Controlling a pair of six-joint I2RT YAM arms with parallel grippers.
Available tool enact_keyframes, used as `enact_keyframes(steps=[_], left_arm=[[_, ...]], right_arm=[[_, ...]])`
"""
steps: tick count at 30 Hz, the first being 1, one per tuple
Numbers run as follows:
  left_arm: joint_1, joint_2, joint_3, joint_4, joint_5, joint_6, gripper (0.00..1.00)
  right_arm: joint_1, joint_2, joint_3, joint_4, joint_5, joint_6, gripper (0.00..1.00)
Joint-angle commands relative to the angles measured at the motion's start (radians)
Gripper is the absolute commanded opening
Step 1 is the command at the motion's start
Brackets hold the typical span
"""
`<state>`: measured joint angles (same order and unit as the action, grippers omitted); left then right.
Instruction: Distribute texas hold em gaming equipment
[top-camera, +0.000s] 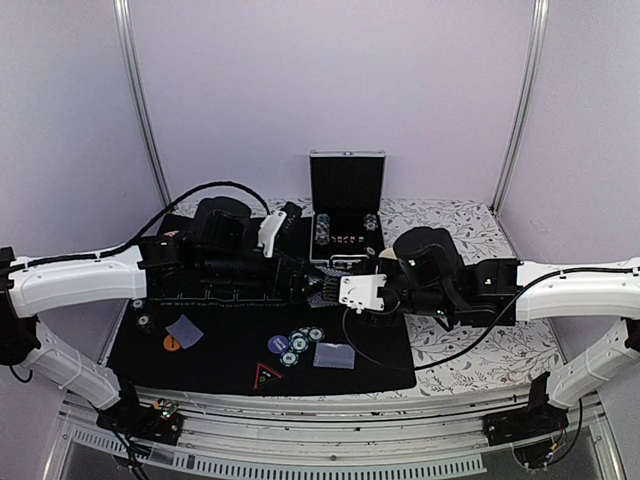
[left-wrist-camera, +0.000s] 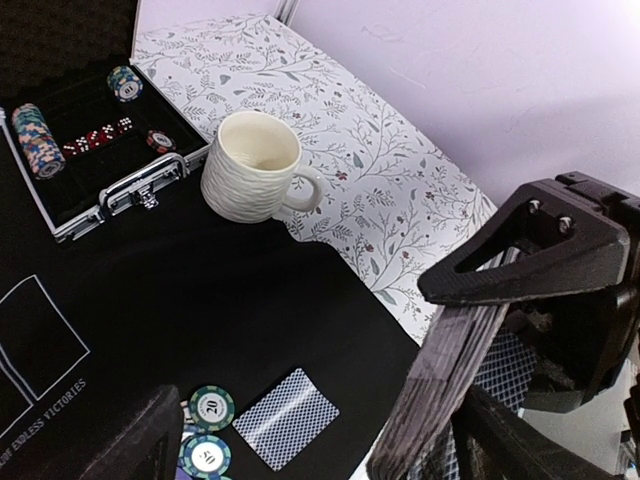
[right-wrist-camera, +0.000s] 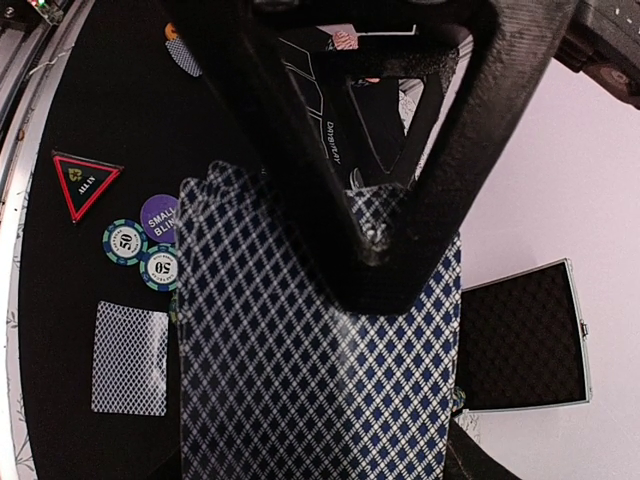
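Observation:
My right gripper (right-wrist-camera: 375, 285) is shut on a deck of blue-grey diamond-backed playing cards (right-wrist-camera: 320, 380), held above the black mat (top-camera: 230, 365). In the left wrist view the deck (left-wrist-camera: 445, 385) shows edge-on, close to the right side of my open left gripper (left-wrist-camera: 320, 450), which has the deck's end between its fingers. In the top view both grippers meet over the mat's far edge, near the deck (top-camera: 322, 295). Single cards (top-camera: 184, 330) (top-camera: 334, 355) lie face down on the mat. Green-and-white chips (top-camera: 300, 342), a purple button (top-camera: 278, 344), an orange button (top-camera: 172, 342) and a black button (top-camera: 146, 322) lie there too.
An open metal case (top-camera: 347, 210) with chip rolls and dice stands behind the mat. A cream mug (left-wrist-camera: 255, 165) sits beside the case at the mat's edge. A red-edged triangular marker (top-camera: 267, 376) lies near the mat's front. A floral cloth (top-camera: 480, 350) covers the table to the right.

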<state>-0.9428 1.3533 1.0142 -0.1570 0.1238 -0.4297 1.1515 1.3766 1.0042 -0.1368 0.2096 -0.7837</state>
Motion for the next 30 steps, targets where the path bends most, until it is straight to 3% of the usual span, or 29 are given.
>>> enact_keyframes(steps=[1,6,11,22,30], left_arm=[[-0.016,0.001,0.026,-0.048,-0.031,0.027,0.90],[-0.014,-0.029,0.014,-0.072,-0.051,0.036,0.81],[-0.013,-0.052,0.006,-0.090,-0.069,0.040,0.79],[-0.013,-0.090,-0.007,-0.036,0.039,0.033,0.89],[-0.013,-0.063,-0.016,-0.052,0.098,0.000,0.65]], right_arm=[[0.008,-0.003,0.022,0.039,-0.005,-0.002,0.55],[0.009,-0.014,0.013,0.040,0.002,-0.003,0.55],[0.009,-0.024,0.004,0.044,0.004,0.001,0.55],[0.009,-0.026,0.001,0.051,0.003,0.004,0.55],[0.008,-0.024,-0.002,0.059,0.002,0.004,0.55]])
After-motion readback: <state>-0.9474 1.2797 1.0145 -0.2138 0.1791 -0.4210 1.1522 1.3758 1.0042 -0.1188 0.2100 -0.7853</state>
